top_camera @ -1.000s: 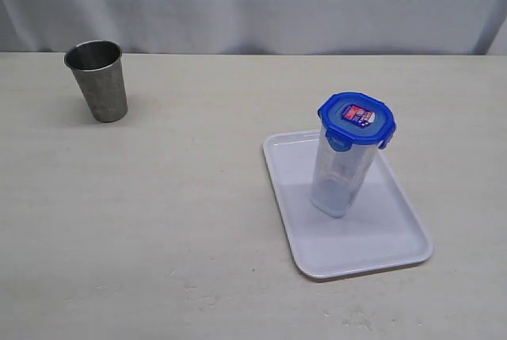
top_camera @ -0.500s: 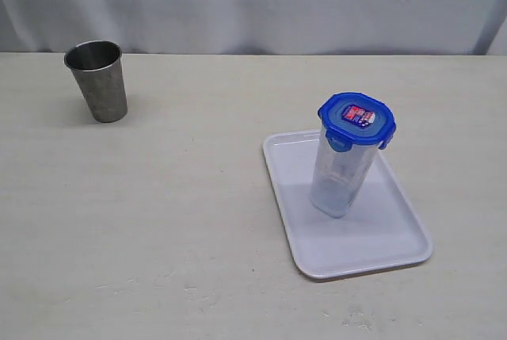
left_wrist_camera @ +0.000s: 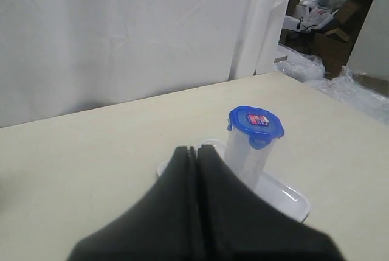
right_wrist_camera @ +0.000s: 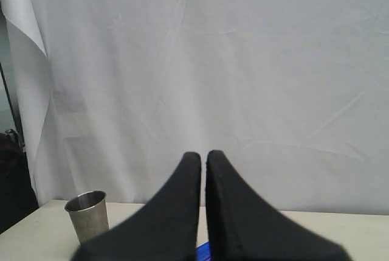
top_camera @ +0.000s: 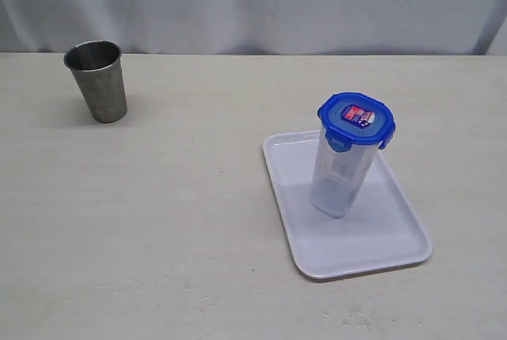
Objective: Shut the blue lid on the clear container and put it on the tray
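The clear container (top_camera: 342,181) stands upright on the white tray (top_camera: 380,245) – tall, tapered, translucent – with the blue lid (top_camera: 356,120) seated on its rim, red-white sticker facing up

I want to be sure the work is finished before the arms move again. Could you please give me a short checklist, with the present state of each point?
1. Blue lid sits on top of the clear container: ok.
2. All four lid tabs snapped down: cannot tell, the far side is hidden.
3. Container stands upright inside the tray: ok.
4. Left gripper shut, holding nothing: ok.
5. Right gripper shut, holding nothing: ok.
6. Metal cup stands well apart from the tray: ok.
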Controlling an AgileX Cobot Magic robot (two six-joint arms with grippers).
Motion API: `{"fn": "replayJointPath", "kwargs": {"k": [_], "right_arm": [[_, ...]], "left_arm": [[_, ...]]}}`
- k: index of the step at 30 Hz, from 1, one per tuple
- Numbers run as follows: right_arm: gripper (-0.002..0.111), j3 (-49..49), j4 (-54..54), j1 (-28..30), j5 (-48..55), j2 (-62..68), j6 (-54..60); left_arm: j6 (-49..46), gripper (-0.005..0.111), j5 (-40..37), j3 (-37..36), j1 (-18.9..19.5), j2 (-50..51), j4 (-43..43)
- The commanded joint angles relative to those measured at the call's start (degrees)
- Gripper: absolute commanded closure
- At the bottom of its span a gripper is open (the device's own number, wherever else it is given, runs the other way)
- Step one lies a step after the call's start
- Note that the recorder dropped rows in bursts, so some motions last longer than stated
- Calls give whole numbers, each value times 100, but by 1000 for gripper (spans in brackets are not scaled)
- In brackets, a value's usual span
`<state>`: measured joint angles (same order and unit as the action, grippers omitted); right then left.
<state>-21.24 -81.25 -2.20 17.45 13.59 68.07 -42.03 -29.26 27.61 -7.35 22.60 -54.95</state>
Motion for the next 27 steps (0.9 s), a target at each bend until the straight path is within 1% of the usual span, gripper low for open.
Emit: {"fn": "replayJointPath", "kwargs": {"k": [1, 10, 15, 18, 21, 22, 24, 26, 27], "right_arm": [[104, 26, -36, 4, -28, -33, -14], [104, 26, -36, 4, -28, -32, -27], [104, 26, -36, 4, -28, -32, -27], [104, 26, -36, 4, -28, -32, -27], [104, 26, -36, 4, -28, -32, -27], [104, 26, -36, 4, -28, -32, -27], [104, 26, -36, 4, -28, -32, -27], [104, 26, -36, 4, -28, -32, -27], [104, 26, -36, 4, -28, -32, -16]], "left_arm": [[33, 107, -21, -14, 27, -23, -18], [-22, 107, 23, -14, 27, -23, 52], [-22, 107, 368, -14, 27, -23, 328], [-33, 107, 819, -112, 27, -23, 351], [274, 107, 966, -269, 27, -93, 1088], [613, 107, 1039, -366, 27, -173, 1541], [1513, 107, 1364, -671, 27, -415, 2545], [2594, 107, 2002, -1103, 27, -724, 3627], [3023, 107, 2344, -1295, 27, -849, 4016]]}}
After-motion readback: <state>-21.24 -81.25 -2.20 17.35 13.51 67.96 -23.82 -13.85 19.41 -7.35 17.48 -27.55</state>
